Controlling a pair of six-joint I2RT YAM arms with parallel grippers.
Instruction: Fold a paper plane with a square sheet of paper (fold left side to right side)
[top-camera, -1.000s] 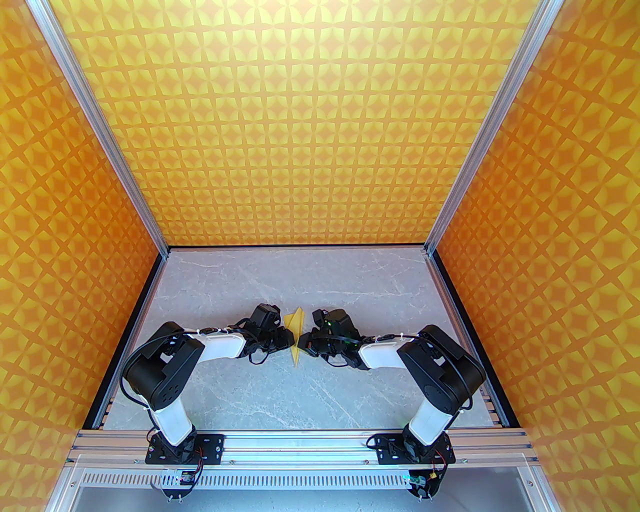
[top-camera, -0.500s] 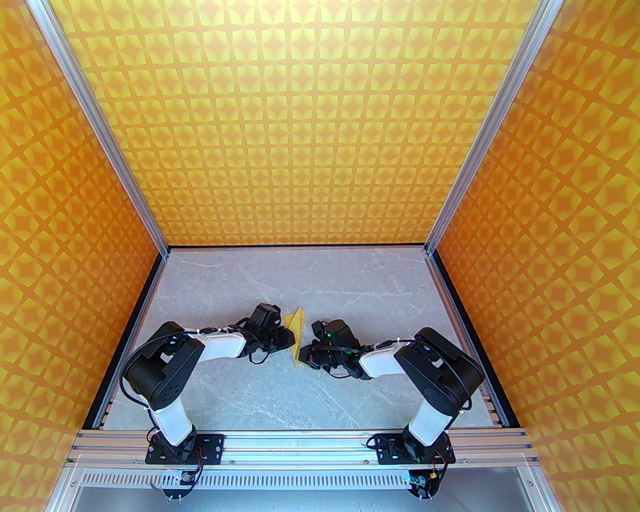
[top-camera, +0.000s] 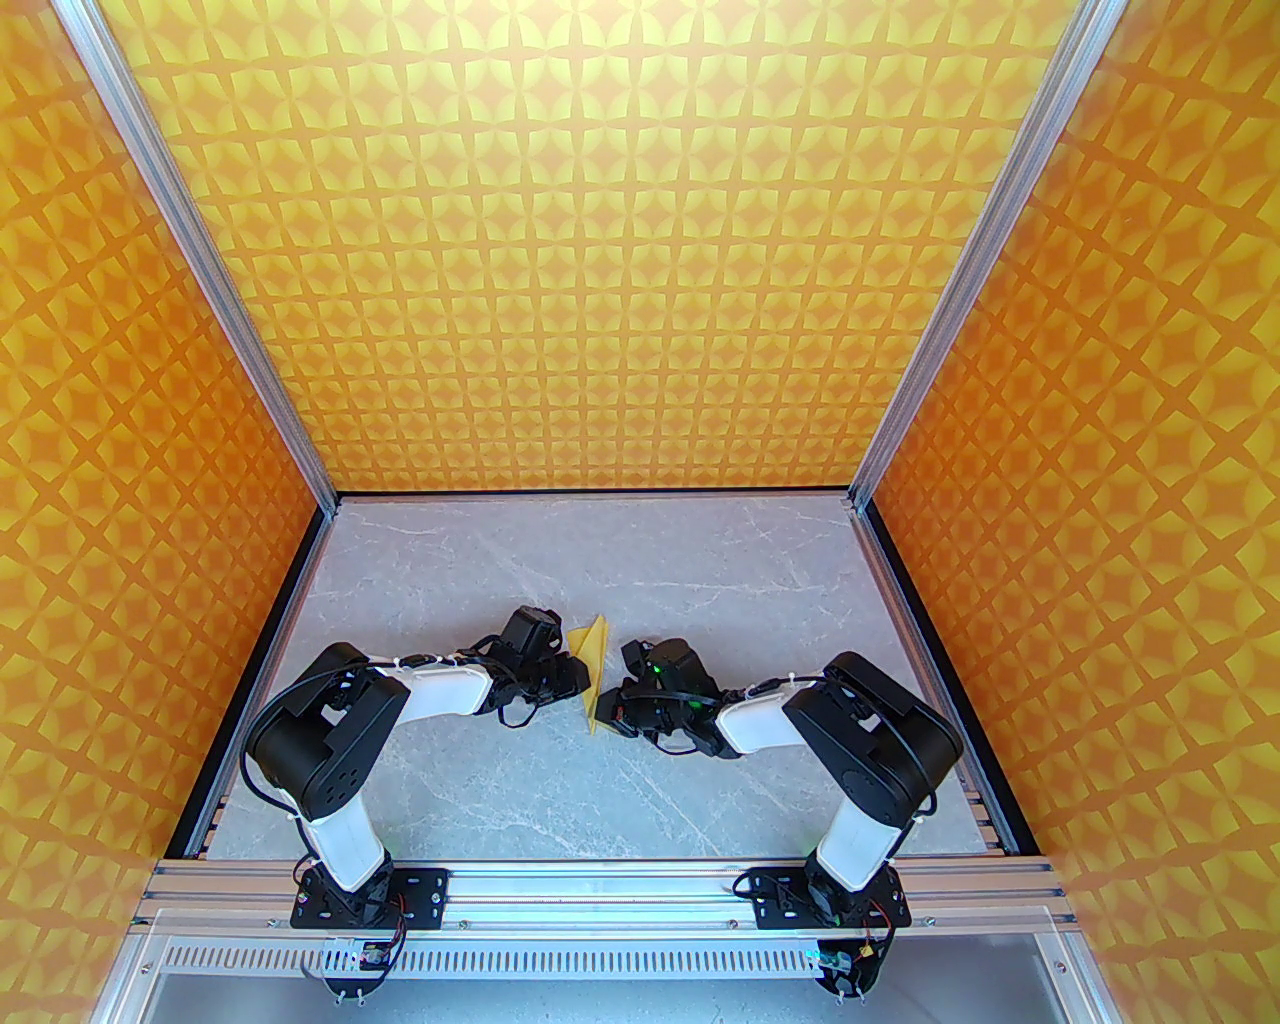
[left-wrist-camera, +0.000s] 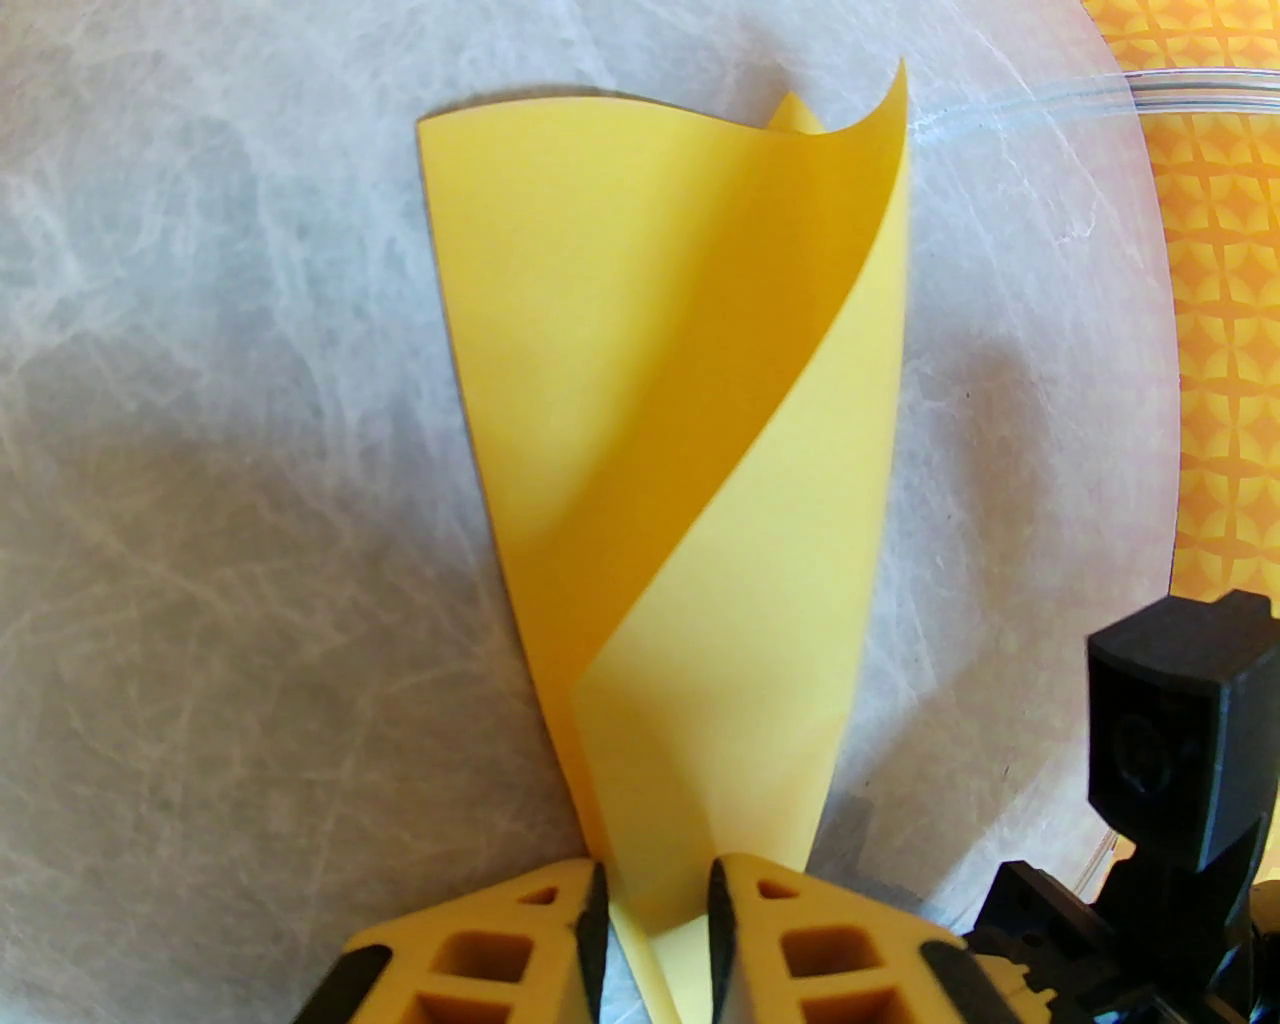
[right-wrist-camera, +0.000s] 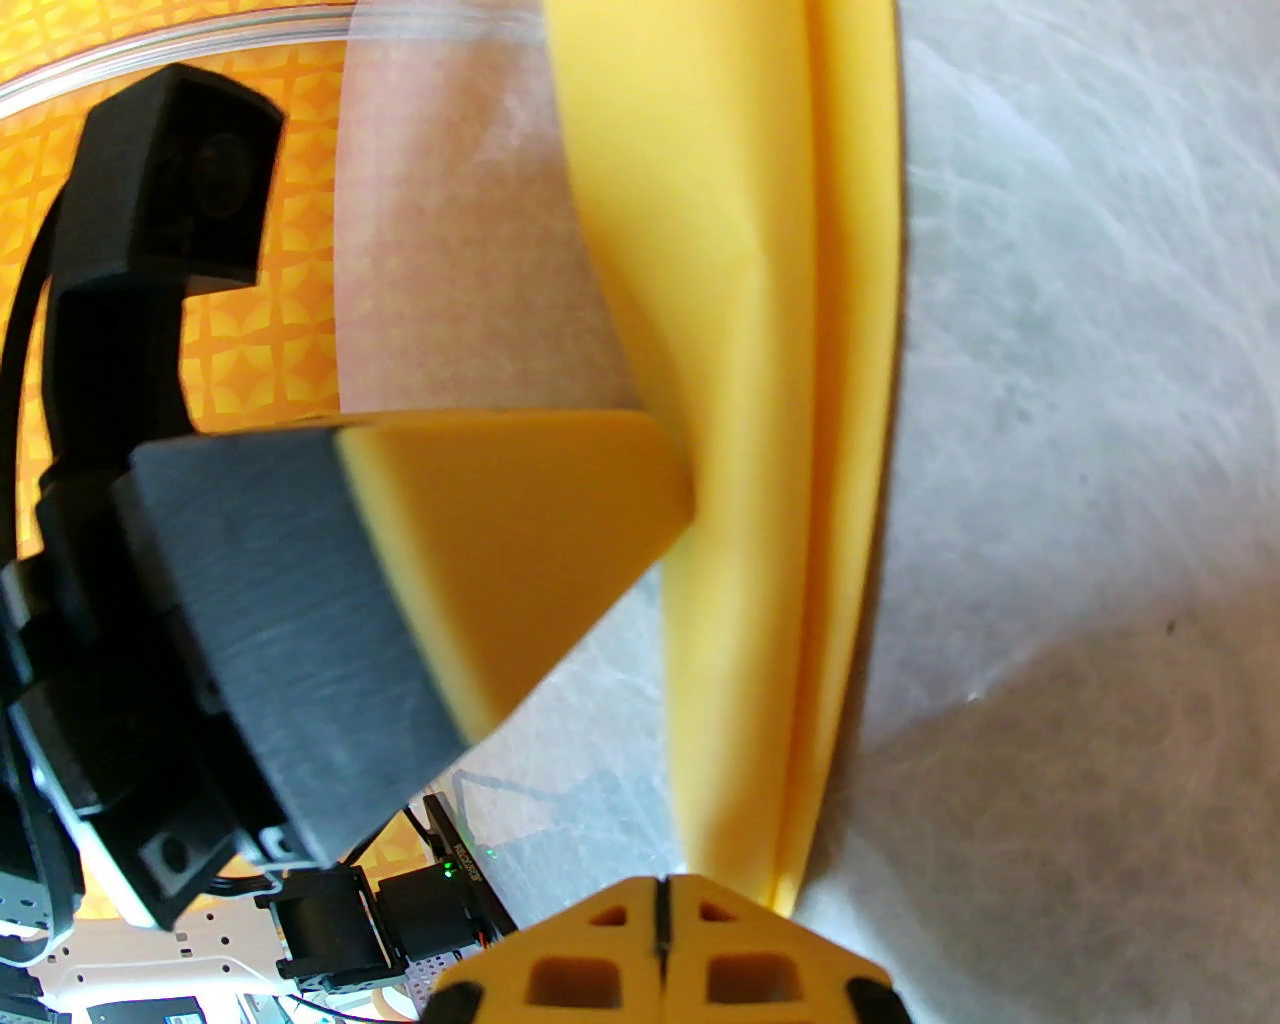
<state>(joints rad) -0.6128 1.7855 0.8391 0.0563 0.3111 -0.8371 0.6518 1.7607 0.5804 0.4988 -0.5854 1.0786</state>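
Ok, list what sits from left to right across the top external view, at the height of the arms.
Left wall → left arm → yellow paper → right arm → right wall.

You see the paper (left-wrist-camera: 640, 420) in plain bright yellow (darker inside the curl), the walls (top-camera: 640, 250) in orange with yellow stars, the table (top-camera: 500, 780) in grey marble with white veins, the arms (top-camera: 320, 740) black and white

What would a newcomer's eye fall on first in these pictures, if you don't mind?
The orange star-patterned walls dominate the overhead view. At the middle of the grey table, a half-folded yellow paper curls upward, its middle pressed down by the left tool, with the shut right tool beside it.
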